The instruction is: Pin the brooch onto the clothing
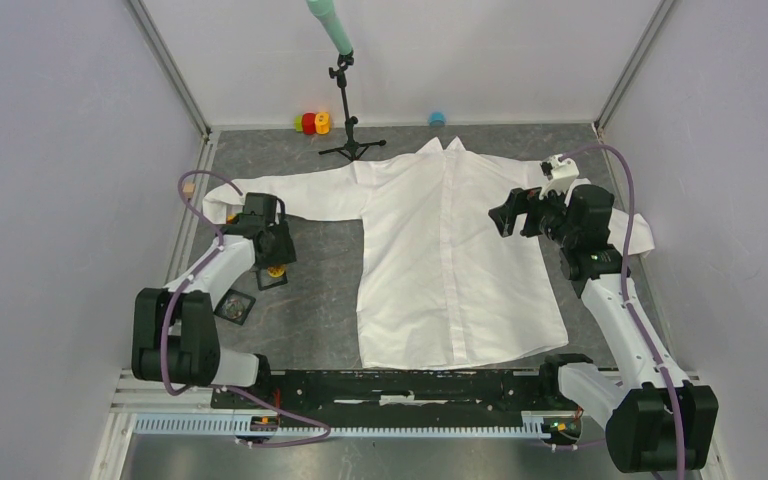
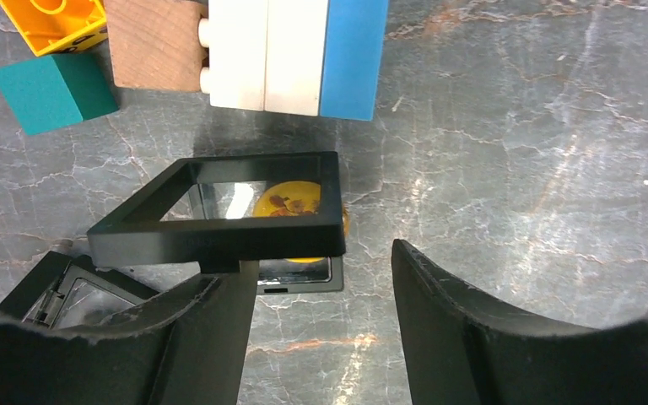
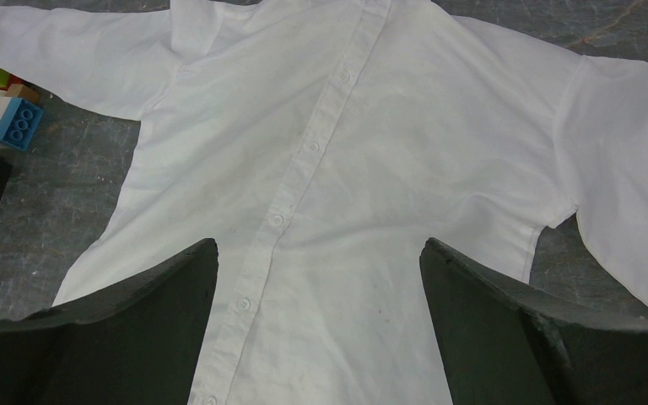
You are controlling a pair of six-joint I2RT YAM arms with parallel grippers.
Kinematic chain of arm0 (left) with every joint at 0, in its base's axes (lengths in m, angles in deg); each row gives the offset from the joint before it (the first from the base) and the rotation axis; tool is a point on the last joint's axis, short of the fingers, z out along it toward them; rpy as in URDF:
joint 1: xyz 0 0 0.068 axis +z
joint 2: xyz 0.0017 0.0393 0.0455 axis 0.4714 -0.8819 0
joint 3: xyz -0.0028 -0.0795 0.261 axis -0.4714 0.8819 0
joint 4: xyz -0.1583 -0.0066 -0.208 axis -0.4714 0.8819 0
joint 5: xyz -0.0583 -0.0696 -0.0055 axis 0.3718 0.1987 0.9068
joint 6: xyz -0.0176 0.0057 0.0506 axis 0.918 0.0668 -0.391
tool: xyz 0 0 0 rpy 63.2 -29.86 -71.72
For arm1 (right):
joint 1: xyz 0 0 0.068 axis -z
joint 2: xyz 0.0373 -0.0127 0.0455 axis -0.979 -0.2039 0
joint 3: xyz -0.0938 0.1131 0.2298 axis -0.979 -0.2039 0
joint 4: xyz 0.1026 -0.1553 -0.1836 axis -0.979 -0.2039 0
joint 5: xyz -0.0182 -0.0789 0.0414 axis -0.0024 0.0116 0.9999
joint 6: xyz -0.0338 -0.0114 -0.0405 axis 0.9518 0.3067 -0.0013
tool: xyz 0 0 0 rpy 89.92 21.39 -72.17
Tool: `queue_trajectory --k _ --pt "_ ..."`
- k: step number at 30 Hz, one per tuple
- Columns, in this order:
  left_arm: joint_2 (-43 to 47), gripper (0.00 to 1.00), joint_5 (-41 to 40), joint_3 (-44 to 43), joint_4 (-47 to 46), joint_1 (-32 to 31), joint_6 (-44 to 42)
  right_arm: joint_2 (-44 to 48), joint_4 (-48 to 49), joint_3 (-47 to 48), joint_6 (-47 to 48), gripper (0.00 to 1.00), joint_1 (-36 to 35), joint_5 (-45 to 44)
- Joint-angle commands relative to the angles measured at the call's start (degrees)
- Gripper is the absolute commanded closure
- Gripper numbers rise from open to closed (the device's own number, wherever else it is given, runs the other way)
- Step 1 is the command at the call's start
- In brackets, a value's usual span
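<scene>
The brooch [image 2: 289, 202], orange-gold, lies in a small black display case whose windowed lid [image 2: 219, 232] is tilted up. In the top view the brooch [image 1: 276, 271] is left of the white shirt [image 1: 450, 250]. My left gripper [image 2: 325, 261] is open just in front of the case, and its left finger [image 2: 219, 312] touches the lid's near edge. My right gripper [image 3: 319, 247] is open and empty, hovering over the shirt's front [image 3: 346, 169] beside the button placket. In the top view it [image 1: 503, 214] is over the shirt's right chest.
Toy blocks lie just beyond the case: yellow [image 2: 55, 21], teal [image 2: 51, 89], wooden [image 2: 152, 42], and white with blue [image 2: 304, 51]. A second black case [image 2: 76, 291] lies at the left. A stand [image 1: 345, 110] and small coloured toys [image 1: 310, 122] are at the back.
</scene>
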Motion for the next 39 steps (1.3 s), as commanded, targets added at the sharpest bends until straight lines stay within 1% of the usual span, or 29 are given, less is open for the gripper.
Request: queue_trajectory --k 1,8,16,19,25,32,39 --pt "-3.10 0.36 -3.65 -2.39 -1.24 0.23 -1.90 1.10 1.96 -0.91 -0.41 0.06 -0.05 0.82" --pt "-7.19 0.39 -4.21 -3.62 -1.66 0.23 -1.59 1.27 1.79 -0.84 -0.27 0.06 -0.05 0.83" --pt "-9.63 0.39 -4.83 -3.97 -1.49 0.23 -1.65 1.10 1.79 -0.75 -0.25 0.06 -0.04 0.87" --pt "-9.74 0.45 -5.00 -4.06 -1.49 0.23 -1.85 1.05 1.79 -0.75 -0.25 0.07 -0.12 0.96" --pt "-9.13 0.60 -5.98 -3.93 -1.52 0.14 -2.68 0.76 1.87 -0.91 -0.26 0.08 -0.03 1.18" --pt "-5.01 0.64 -8.79 -2.91 -1.66 -1.17 -3.77 1.19 2.03 -1.41 -0.17 0.08 -0.06 1.04" --pt "-3.22 0.77 -10.44 -2.74 -1.66 -1.44 -4.99 0.62 2.89 -1.97 -0.60 0.09 -0.10 1.73"
